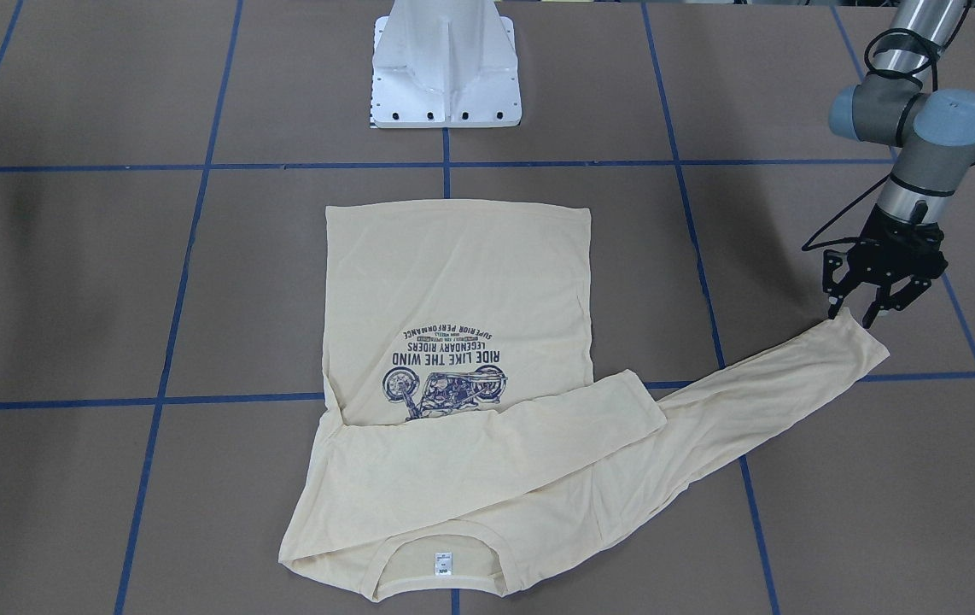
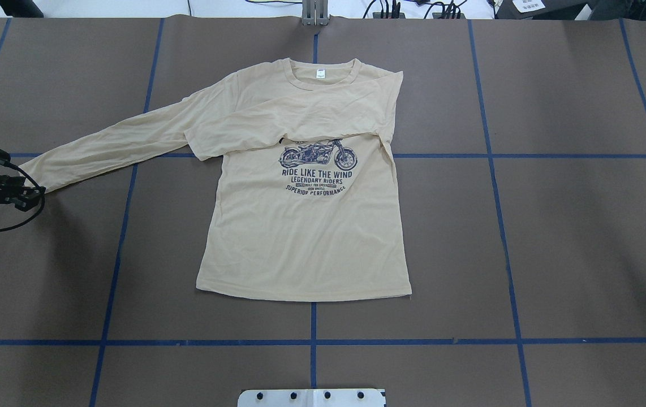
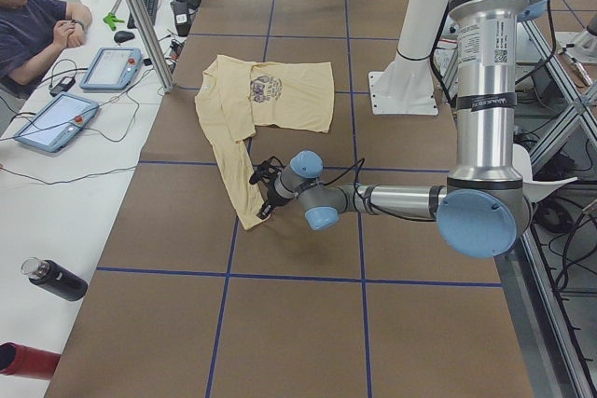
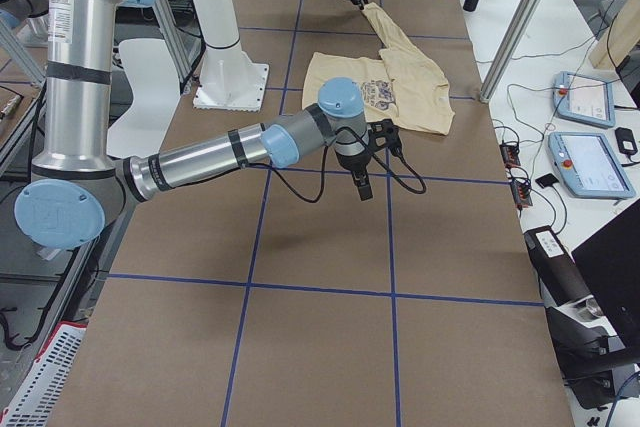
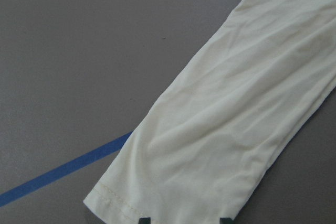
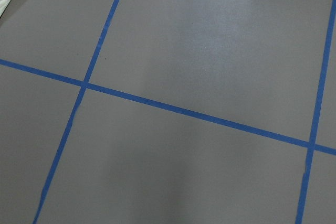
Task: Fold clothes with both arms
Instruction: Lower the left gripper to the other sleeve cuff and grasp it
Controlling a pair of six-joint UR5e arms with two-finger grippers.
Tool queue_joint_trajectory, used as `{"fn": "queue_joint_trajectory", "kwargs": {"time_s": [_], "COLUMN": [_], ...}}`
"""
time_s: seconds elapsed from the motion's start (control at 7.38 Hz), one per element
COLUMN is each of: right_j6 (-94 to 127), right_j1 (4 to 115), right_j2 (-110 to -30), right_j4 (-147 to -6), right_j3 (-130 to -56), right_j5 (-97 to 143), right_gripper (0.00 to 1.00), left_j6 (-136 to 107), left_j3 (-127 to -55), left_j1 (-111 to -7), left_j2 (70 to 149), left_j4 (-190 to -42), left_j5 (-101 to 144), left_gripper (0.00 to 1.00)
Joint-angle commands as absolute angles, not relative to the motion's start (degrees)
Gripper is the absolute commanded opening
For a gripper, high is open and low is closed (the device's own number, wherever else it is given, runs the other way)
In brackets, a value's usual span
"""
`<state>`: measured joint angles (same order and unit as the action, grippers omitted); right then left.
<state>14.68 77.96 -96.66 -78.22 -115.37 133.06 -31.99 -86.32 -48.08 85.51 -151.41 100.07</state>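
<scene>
Brown matte worktop (image 1: 69,282), gridded with blue tape lines (image 2: 498,155), fills every view. Far across it from the white metal pedestal (image 1: 446,68), a seated person (image 3: 28,30) and two control tablets (image 3: 112,67) show in the left side view.

A pale cream-yellow long-sleeved T-shirt (image 2: 300,237) lies flat straight out from the pedestal, print up, hem nearest it and collar farthest. One sleeve is folded across the chest, just past the motorcycle print. The other, the outstretched sleeve (image 2: 108,147), runs off to the pedestal's left. The black two-finger left claw (image 1: 851,314) hangs at that sleeve's cuff (image 5: 121,203), fingers spread and holding nothing, with the cuff edge between its tips. The right claw (image 4: 360,185) hovers over bare worktop on the pedestal's right. It shows plainly in the right side view, its fingers fully open.

The fabric looks thin, light and limp, so it will likely sag, trail and drag on the matte surface. The stitched cuff hem seems the firmest hold, pinching both layers together.
</scene>
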Motion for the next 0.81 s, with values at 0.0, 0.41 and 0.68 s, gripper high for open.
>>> {"fn": "queue_joint_trajectory", "kwargs": {"time_s": [0.0,0.41,0.68], "right_j6": [14.7,14.9,14.9], "right_j1": [78.0,78.0,78.0], "right_j2": [-96.6,-96.6,-96.6], "right_j4": [-78.2,-78.2,-78.2], "right_j3": [-115.4,-115.4,-115.4], "right_j5": [133.0,133.0,133.0], "right_gripper": [1.00,1.00,1.00], "left_j6": [-31.3,-31.3,-31.3], "left_j3": [-86.1,-86.1,-86.1], "left_j1": [-48.1,-48.0,-48.0], "left_j2": [84.8,84.8,84.8], "left_j4": [-152.8,-152.9,-152.9], "left_j5": [100.2,100.2,100.2], "left_gripper": [0.54,0.41,0.37]}}
